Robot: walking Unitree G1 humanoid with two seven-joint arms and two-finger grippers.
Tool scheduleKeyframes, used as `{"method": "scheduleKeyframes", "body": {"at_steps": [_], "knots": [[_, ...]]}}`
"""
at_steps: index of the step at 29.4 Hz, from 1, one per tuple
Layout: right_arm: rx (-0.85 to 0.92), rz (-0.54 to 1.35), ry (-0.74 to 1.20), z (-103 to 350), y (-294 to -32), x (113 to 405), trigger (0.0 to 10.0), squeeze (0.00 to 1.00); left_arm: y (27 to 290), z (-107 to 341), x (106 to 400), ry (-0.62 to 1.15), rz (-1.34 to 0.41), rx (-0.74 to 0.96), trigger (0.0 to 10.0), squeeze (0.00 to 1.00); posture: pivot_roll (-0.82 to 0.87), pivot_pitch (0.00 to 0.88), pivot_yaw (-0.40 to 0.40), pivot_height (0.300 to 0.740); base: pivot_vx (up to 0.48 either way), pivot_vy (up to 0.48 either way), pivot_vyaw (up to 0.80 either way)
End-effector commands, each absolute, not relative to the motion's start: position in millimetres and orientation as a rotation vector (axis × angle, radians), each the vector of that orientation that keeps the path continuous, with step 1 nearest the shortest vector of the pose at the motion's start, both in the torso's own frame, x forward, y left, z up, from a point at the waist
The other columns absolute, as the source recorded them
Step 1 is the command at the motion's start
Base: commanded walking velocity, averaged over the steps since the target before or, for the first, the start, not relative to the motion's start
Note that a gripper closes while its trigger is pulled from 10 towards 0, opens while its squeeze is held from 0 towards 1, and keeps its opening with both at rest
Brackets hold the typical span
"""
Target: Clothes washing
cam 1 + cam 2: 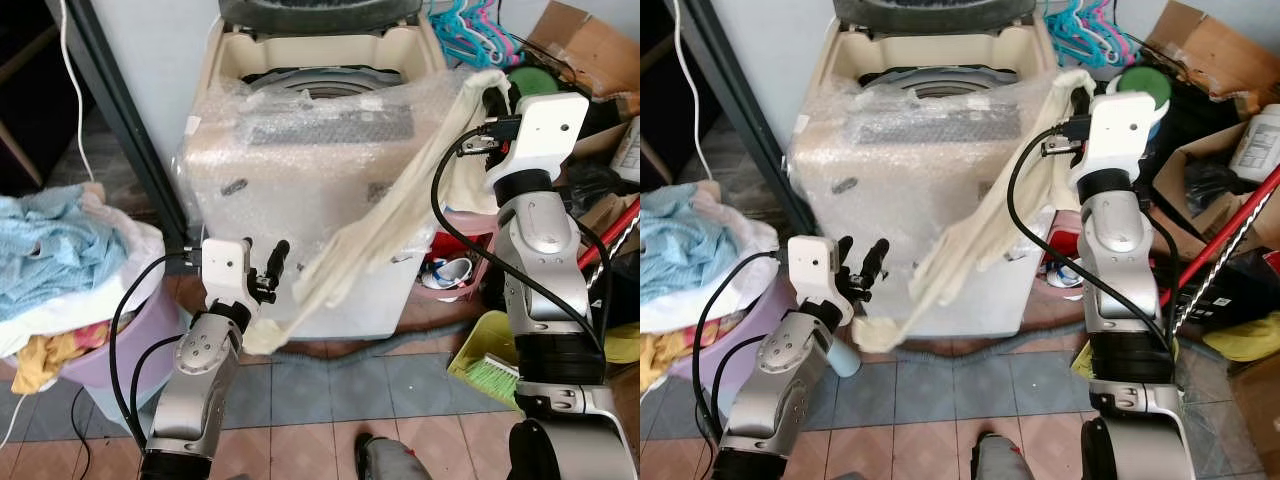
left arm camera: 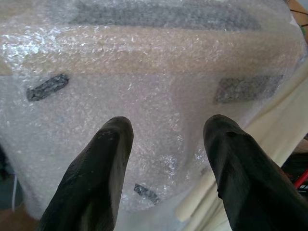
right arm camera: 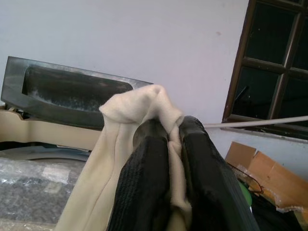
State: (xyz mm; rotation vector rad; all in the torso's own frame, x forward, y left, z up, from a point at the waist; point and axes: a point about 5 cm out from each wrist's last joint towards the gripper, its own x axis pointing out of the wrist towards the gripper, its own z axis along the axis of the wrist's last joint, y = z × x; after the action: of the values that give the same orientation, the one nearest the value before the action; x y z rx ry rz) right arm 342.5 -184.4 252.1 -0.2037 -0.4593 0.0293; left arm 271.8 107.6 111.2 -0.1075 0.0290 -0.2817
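Observation:
A top-loading washing machine [image 1: 300,170] wrapped in bubble wrap stands straight ahead with its lid up. My right gripper [image 3: 174,129] is raised beside the machine's upper right corner, shut on the top end of a long cream cloth [image 1: 400,215]. The cloth hangs slanting down across the machine's front. Its lower end [image 1: 262,335] hangs free below my left wrist. My left gripper [image 1: 860,258] is open low in front of the machine's left side, its fingers [image 2: 103,159] apart with nothing between them.
A lavender laundry basket [image 1: 120,350] heaped with blue cloth [image 1: 50,250] stands at my left. A dark pole [image 1: 130,120] leans behind it. Right of the machine are a pink basin [image 1: 460,275], a yellow dustpan [image 1: 490,365], hangers [image 1: 470,30] and cardboard boxes [image 1: 590,45].

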Motion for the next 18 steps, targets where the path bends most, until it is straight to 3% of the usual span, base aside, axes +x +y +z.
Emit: {"method": "scheduleKeyframes", "body": {"at_steps": [1, 9, 18], "knots": [[-0.196, 0.085, -0.487, 260, -175, 346, 10.0, 0.0, 112, 108, 271, 0.038, -0.273, -0.099, 10.0, 0.0, -0.05, 0.063, 0.046, 0.74, 0.39, 0.0, 0.0], [-0.253, 0.279, -0.575, 298, -156, 364, 10.0, 0.0, 115, 102, 267, 0.068, -0.241, -0.099, 10.0, 0.0, -0.04, 0.064, 0.044, 0.74, 0.412, 0.0, 0.0], [-0.291, 0.311, -0.653, 325, -141, 374, 10.0, 0.0, 130, 90, 261, 0.138, -0.181, -0.034, 10.0, 0.0, -0.02, 0.065, 0.042, 0.74, 0.357, 0.317, 0.66]]}}
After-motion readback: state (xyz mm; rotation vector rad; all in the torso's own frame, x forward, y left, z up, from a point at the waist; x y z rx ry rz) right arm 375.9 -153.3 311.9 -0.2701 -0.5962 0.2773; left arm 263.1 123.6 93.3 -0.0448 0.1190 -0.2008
